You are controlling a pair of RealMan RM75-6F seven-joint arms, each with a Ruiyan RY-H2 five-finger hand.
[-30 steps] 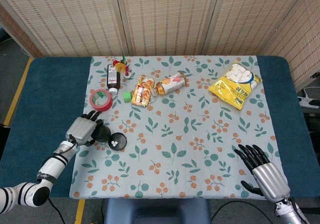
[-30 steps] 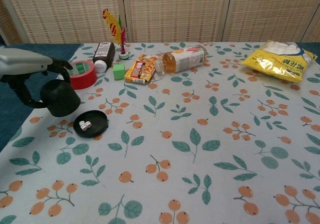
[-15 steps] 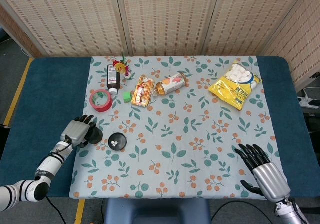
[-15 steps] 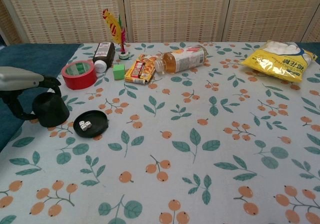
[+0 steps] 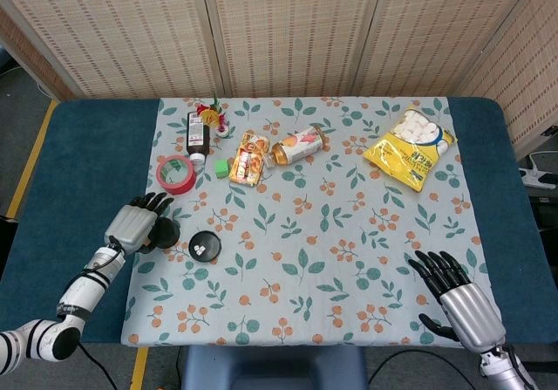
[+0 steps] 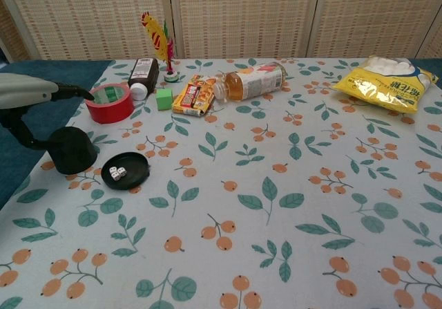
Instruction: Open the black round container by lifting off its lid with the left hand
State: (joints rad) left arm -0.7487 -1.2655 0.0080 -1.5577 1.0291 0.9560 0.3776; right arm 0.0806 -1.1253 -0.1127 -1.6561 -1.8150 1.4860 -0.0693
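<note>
While the left hand [image 6: 31, 95] hovers with fingers spread, holding nothing, the lid [image 6: 71, 150] stands on the surface just left of the container base [image 6: 125, 170]. Any careless sweep could topple it onto the dice [image 6: 119, 173].

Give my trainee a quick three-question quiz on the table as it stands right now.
1. True or false: the black lid stands on the cloth, off its base.
2. What lies in the open base? A) dice B) marshmallows C) a green block
3. Fill in: the bottle lies on its ____.
Key: 1 true; 2 A; 3 side.
</note>
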